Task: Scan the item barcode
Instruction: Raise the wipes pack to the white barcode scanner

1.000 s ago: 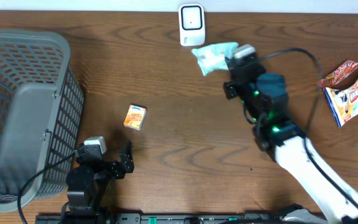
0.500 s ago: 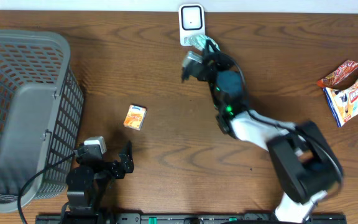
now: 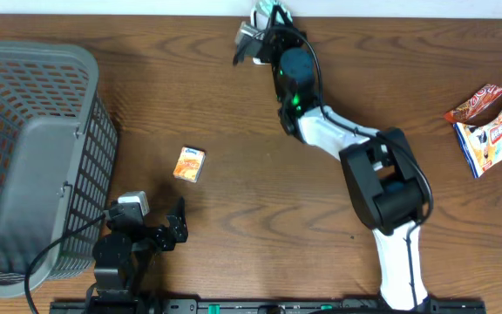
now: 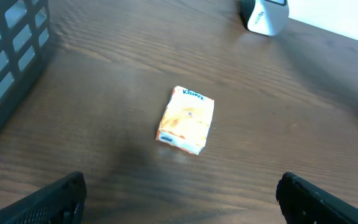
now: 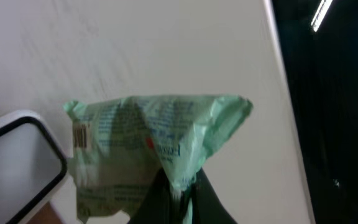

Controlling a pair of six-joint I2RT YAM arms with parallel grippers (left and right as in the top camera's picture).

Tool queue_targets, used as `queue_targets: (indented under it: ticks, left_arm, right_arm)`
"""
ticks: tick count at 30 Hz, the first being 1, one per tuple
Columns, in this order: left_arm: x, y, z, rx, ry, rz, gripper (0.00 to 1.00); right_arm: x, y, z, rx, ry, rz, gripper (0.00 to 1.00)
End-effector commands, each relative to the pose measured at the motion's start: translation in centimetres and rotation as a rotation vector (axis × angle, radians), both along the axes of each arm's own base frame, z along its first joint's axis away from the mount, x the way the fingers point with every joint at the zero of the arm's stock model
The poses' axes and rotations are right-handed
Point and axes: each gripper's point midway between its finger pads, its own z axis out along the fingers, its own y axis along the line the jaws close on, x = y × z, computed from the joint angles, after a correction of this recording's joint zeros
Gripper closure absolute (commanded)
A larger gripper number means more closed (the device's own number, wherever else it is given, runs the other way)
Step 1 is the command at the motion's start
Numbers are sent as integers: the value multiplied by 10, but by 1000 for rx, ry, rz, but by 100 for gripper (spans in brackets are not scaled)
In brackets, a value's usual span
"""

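The green packet (image 5: pixel 157 146) is pinched at its lower seam by the right gripper (image 5: pixel 178 186), whose jaws are pressed together on the crumpled plastic. The packet rises directly above the fingertips. In the right wrist view a barcode (image 5: pixel 79 134) is seen at the packet's left edge, just beside the white scanner (image 5: pixel 18 155). From overhead, the packet is held at the far edge of the table (image 3: pixel 234 131), near its middle, where the scanner stands. The left gripper (image 4: pixel 180 190) is spread wide at the near left with nothing between its jaws. An orange tissue pack (image 4: pixel 186 119) lies on the wood beyond it, well apart. A grey basket (image 3: pixel 24 148) is seen at the left and snack bags (image 3: pixel 491 126) at the right.
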Motion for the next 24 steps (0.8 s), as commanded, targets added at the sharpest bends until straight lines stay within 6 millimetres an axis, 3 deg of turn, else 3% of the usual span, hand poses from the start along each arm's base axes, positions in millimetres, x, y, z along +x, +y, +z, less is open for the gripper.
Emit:
queue_targets:
  ticks: [1,5,10,15,20,24]
  left_arm:
    - [-2,-2,-9,-11,30,-7,2]
    - [-2,-2,-9,-11,30,-7,2]
    - [-2,-2,-9,-11,30,-7,2]
    - [-2,-2,-9,-11,30,-7,2]
    - [-2,-2,-9,-11,30,-7,2]
    - [-2,-2,-9,-11,30,-6,2]
  right_arm:
    - [24,-7,-3,-44,-32,-33,99]
    - [37,-4,-16,-122,-37,-44,99]
    - [38,4,-52,-215,57,-36,99]
    - [33,12,-78,-247,158,-29,99]
    - [23,19,-116,-308,303,0,99]
    - [18,19,-130,-243,371,-20,99]
